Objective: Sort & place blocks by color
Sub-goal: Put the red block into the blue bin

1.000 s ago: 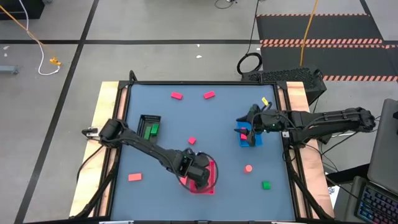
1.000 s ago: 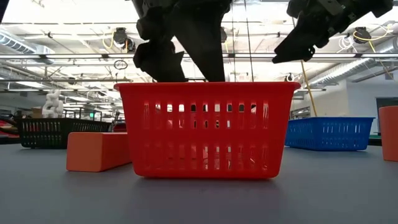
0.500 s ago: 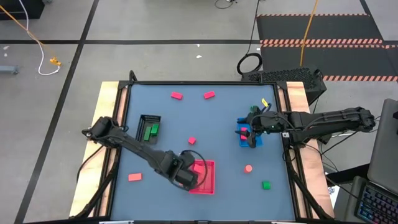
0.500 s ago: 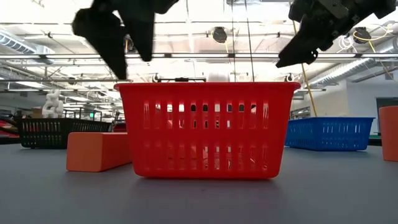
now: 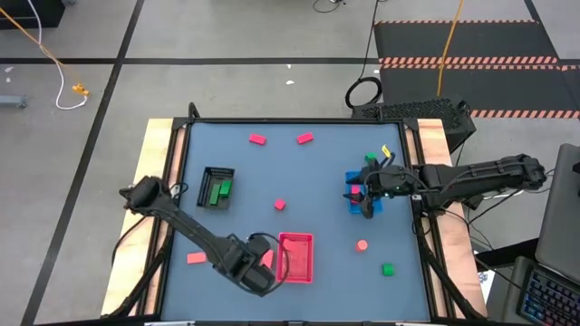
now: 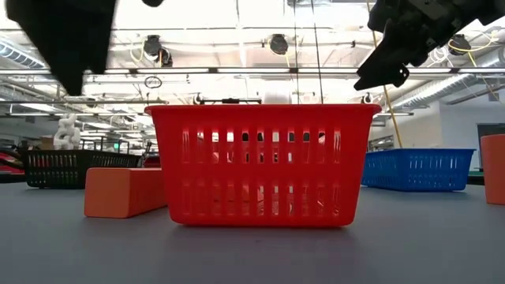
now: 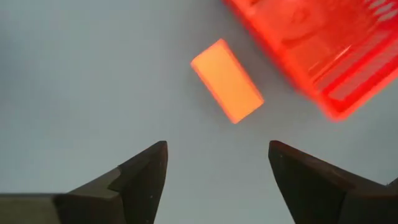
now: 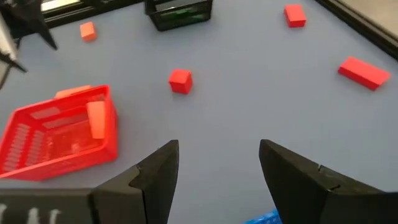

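Left end effector (image 5: pixel 256 274) hovered low over the desk (image 5: pixel 317 181) just beside the red tray's (image 5: pixel 297 256) left side, fingers spread, nothing between them. In its wrist view a salmon-orange block (image 7: pixel 227 81) lay flat on the desk just ahead, beside the tray corner. Right end effector (image 5: pixel 366 201) hung above the blue tray (image 5: pixel 376 205), fingers spread, empty. Green blocks (image 5: pixel 218 190) sat in the black tray (image 5: pixel 217 173). Loose on the desk: two magenta-red blocks (image 5: pixel 257 139) near the far edge, a small red one (image 5: pixel 279 205) mid-desk, an orange block (image 5: pixel 196 258) near left, another (image 5: pixel 362 244) and a green block (image 5: pixel 388 269) near right.
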